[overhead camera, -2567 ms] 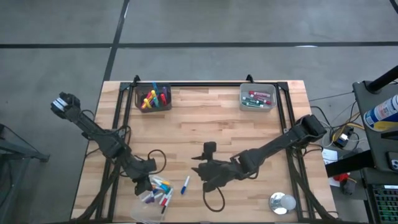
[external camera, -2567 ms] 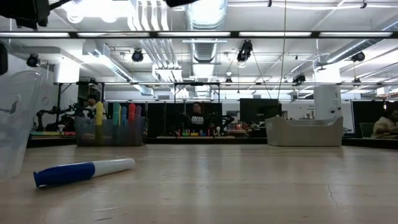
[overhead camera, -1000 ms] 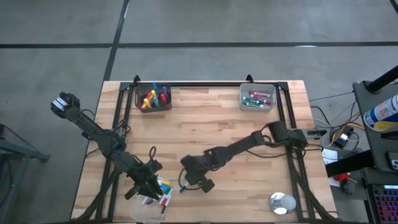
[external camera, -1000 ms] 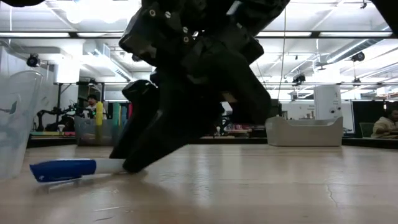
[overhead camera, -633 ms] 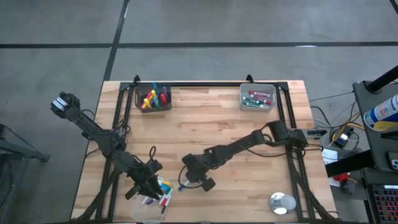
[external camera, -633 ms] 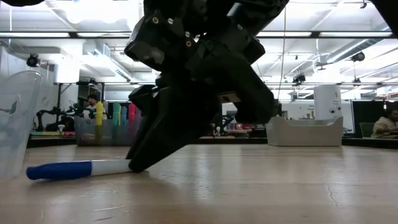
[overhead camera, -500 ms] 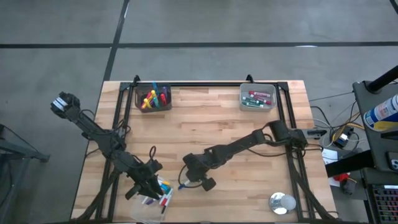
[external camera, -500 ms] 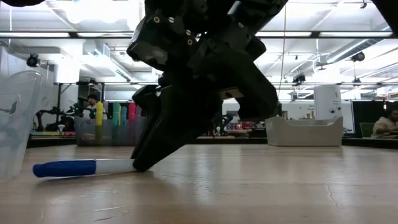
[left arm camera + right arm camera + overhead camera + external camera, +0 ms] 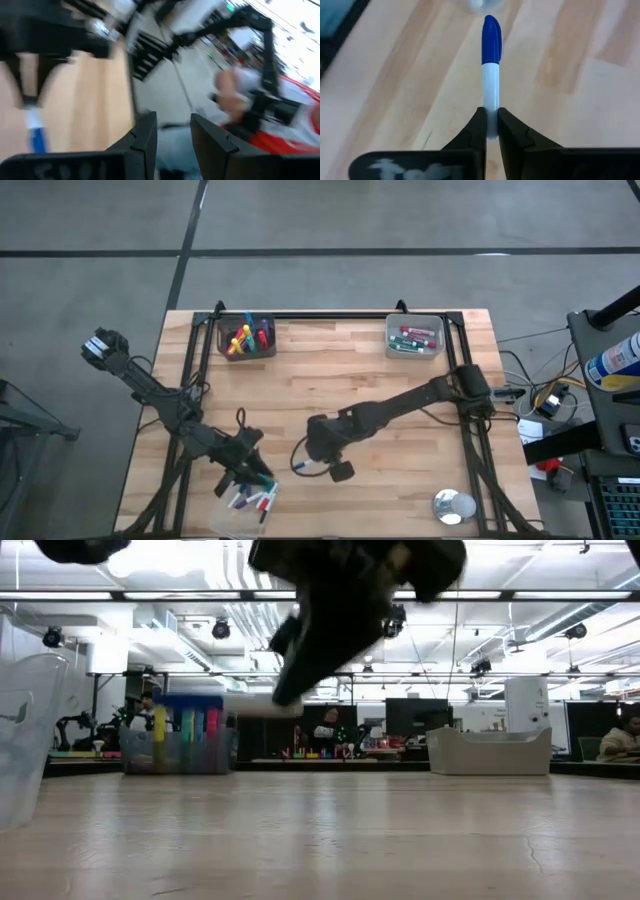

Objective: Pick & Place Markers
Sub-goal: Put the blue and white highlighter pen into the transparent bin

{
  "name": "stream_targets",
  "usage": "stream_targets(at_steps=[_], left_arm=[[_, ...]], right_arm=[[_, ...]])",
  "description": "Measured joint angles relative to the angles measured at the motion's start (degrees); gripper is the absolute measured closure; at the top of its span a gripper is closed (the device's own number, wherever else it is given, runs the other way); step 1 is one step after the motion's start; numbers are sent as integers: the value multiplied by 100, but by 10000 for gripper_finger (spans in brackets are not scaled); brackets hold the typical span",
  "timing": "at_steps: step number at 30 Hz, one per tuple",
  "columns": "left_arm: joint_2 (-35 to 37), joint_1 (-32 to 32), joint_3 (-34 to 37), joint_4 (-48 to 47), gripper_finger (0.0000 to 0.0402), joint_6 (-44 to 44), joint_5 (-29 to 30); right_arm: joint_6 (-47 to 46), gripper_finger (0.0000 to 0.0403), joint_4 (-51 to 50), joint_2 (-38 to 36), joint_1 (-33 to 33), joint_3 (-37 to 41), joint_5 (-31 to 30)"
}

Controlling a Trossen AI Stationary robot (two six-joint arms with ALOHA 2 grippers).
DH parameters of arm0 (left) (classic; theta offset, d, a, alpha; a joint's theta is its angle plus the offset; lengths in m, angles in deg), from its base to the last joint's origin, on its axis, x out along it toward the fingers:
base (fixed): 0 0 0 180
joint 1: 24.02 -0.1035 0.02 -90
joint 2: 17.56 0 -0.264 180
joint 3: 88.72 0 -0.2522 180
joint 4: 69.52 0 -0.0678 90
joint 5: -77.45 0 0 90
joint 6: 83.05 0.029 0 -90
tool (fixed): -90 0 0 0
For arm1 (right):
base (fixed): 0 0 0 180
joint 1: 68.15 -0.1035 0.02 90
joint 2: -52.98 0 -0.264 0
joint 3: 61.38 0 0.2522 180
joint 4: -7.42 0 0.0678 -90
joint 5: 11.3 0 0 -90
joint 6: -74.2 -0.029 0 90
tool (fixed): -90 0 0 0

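Clamped tight on a white-barrelled marker (image 9: 490, 75) with a blue cap, our right gripper (image 9: 488, 125) pinches the bare white end of the barrel between its two dark fingers, and the capped end sticks straight out ahead of the fingertips. From above we see this right gripper (image 9: 318, 462) near the middle of the table's front half, with the marker (image 9: 302, 467) showing as a small blue and white sliver just beside it, pointing toward the clear cup. In the low view the marker (image 9: 240, 703) hangs well clear of the wooden table (image 9: 400, 840), roughly level, under the dark mass of the gripper.

Our left gripper (image 9: 243, 473) sits at the clear cup (image 9: 248, 498) lying near the table's front left, where more markers (image 9: 252, 500) are heaped; its fingers (image 9: 145, 137) stand partly apart, and we cannot tell whether they touch anything.

At the far edge, a dark bin (image 9: 247, 337) holds upright markers and a grey tray (image 9: 413, 336) holds others lying flat.
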Motion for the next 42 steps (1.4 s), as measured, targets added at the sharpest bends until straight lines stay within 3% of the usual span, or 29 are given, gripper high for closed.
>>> stream_targets(at_steps=[8,18,24,42], left_arm=[[-2,-25,7,-261,291,436,1487],[-2,-30,7,-313,291,761,3092],[-6,-30,8,-340,291,744,3132],[-310,-34,9,-393,291,552,3001]], right_arm=[[-343,382,144,-908,-119,-9,-1038],[-451,383,474,-1178,-121,-44,-1098],[-465,382,532,-1178,-100,-55,-1800],[-302,395,975,-1178,-107,-79,-1812]])
